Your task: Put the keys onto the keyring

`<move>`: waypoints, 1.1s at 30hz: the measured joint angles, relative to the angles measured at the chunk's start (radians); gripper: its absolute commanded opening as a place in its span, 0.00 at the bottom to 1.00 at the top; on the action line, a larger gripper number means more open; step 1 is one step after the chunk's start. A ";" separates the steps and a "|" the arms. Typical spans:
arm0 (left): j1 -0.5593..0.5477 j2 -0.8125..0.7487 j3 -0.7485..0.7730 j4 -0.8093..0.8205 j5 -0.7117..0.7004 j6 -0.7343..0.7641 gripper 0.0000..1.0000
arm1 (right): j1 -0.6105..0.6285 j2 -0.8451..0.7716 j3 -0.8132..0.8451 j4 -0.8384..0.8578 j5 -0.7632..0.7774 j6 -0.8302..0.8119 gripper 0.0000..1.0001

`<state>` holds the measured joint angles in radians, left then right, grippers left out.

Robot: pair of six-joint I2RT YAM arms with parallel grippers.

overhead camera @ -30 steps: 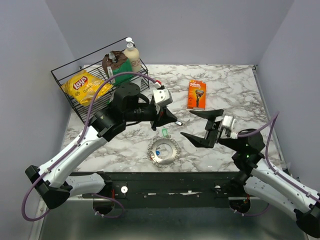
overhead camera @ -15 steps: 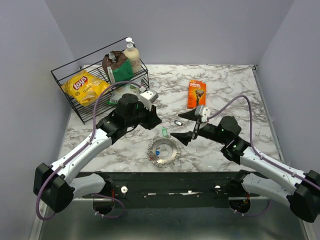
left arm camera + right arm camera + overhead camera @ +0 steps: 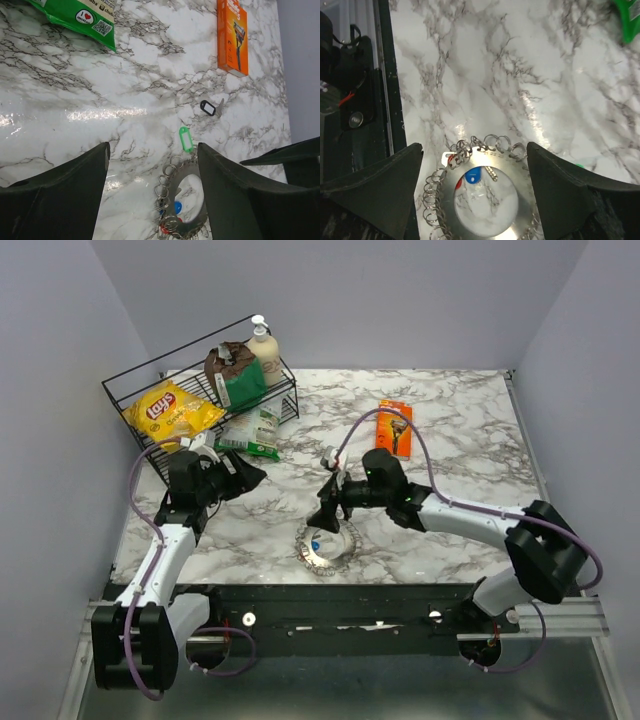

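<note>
In the top external view, the keyring [image 3: 338, 560] is seen on the desk [image 3: 460, 450], close to the near edge and about in the middle. The right end effector [image 3: 327, 508] is held just over the far side of it, with the jaws spread and nothing gripped. The left end effector [image 3: 238, 476] is found well apart to the left, also spread and empty, so the right arm is judged the nearer one

In the left wrist view, part of the keyring is seen between the parted fingers. The green key [image 3: 186, 138] lies just beside the keyring [image 3: 167, 187], on its far side, with its long axis pointed roughly at the ring. A black-capped key [image 3: 209, 107] lies further off, to the far right

In the right wrist view, the keyring [image 3: 515, 165] is framed between the open fingers. The blue key [image 3: 472, 175] is seen inside the ring and the red key [image 3: 451, 159] at its rim; whether they are threaded cannot be told. The green key [image 3: 629, 20] lies outside the fingers, so a short shift toward the far side is judged necessary
</note>
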<state>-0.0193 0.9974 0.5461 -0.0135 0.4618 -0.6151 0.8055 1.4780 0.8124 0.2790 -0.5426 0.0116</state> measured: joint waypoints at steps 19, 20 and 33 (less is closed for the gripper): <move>0.071 0.021 -0.076 0.111 0.125 -0.075 0.82 | 0.125 0.245 0.134 -0.203 0.010 0.076 0.62; 0.071 0.021 -0.077 0.116 0.128 -0.075 0.82 | 0.125 0.249 0.134 -0.206 0.009 0.087 0.61; 0.071 0.029 -0.078 0.148 0.160 -0.087 0.82 | 0.125 0.303 0.134 -0.241 0.003 0.150 0.53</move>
<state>0.0513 1.0260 0.4683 0.1341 0.6216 -0.7017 0.9306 1.7809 0.9459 0.0380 -0.5400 0.1612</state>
